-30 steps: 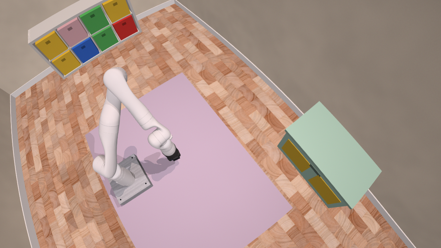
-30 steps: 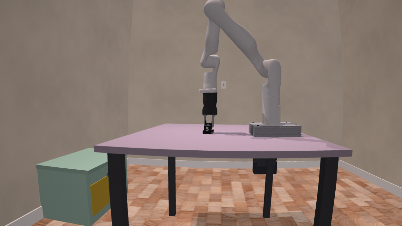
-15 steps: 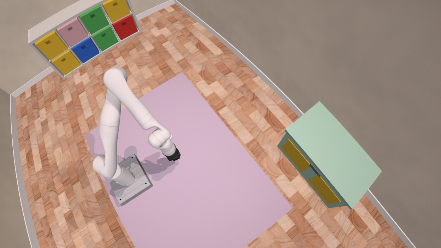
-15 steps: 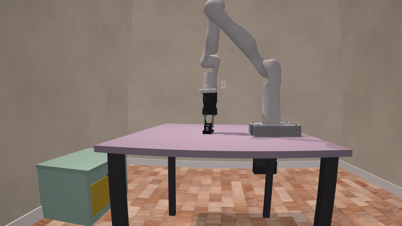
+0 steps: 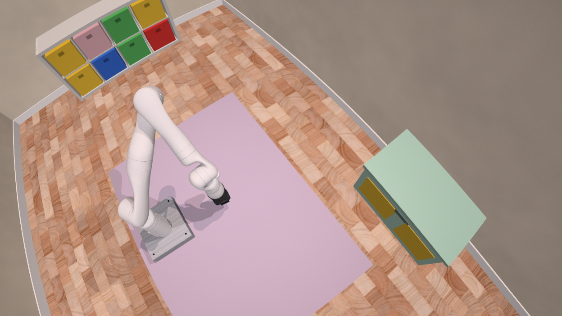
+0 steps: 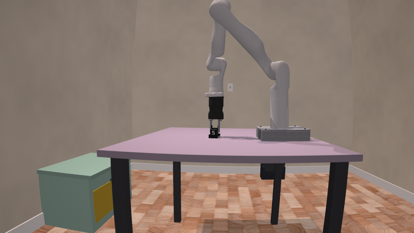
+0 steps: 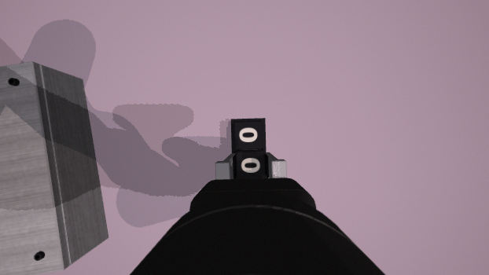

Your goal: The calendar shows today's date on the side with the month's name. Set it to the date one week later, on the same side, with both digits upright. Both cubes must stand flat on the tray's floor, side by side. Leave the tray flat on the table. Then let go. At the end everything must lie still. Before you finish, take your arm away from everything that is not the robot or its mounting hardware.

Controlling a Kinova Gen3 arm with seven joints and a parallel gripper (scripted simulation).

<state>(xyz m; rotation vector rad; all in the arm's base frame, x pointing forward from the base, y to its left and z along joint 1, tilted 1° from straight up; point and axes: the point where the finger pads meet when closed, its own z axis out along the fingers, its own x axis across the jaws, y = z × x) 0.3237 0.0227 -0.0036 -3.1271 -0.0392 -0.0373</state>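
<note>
Top view: the black gripper (image 5: 222,200) hides the cubes beneath it, near the table's (image 5: 274,219) base-plate corner. Exterior view: fingers clamp a black cube (image 6: 213,127) behind a cube marked 5 (image 6: 213,133); no tray discernible. Wrist view: two matte black tops, near cube (image 7: 250,165) grasped, far cube (image 7: 248,135) beyond, each bearing a white 0.

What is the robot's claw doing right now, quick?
Gripper: closed on a black number cube with a 0 on top, down at the table.
</note>
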